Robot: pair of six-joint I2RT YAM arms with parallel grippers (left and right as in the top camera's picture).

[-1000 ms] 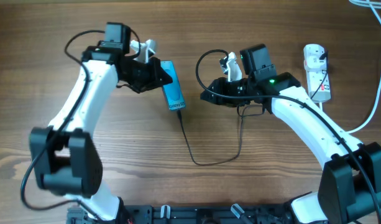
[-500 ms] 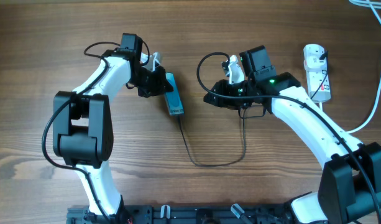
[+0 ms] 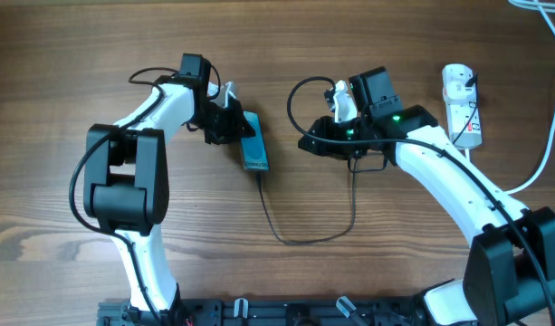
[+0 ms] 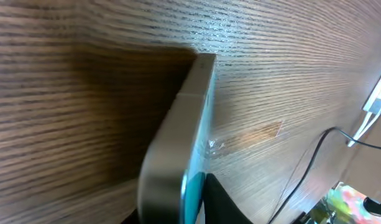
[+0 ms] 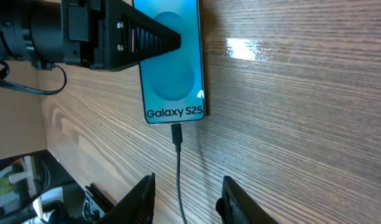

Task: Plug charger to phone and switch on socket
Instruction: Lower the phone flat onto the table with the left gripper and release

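The phone (image 3: pixel 253 145) lies tilted on the wooden table, its cyan screen reading "Galaxy S25" in the right wrist view (image 5: pixel 171 62). My left gripper (image 3: pixel 234 125) is shut on the phone's upper part; the left wrist view shows the phone edge-on (image 4: pixel 178 137) between the jaws (image 4: pixel 178 214). The charger cable (image 3: pixel 300 237) loops across the table, and its connector tip (image 5: pixel 176 134) sits at the phone's bottom port. My right gripper (image 3: pixel 304 143) is open, and the cable (image 5: pixel 179 186) lies on the table below its fingers (image 5: pixel 143 199). The white socket (image 3: pixel 461 104) lies at the far right.
A thick white cord (image 3: pixel 544 136) runs from the socket along the right edge of the table. The left arm's black fingers (image 5: pixel 134 40) reach over the phone in the right wrist view.
The left arm has swung round and carried the phone slightly down. The cable loop shifted a little with it. The right arm has hardly moved.
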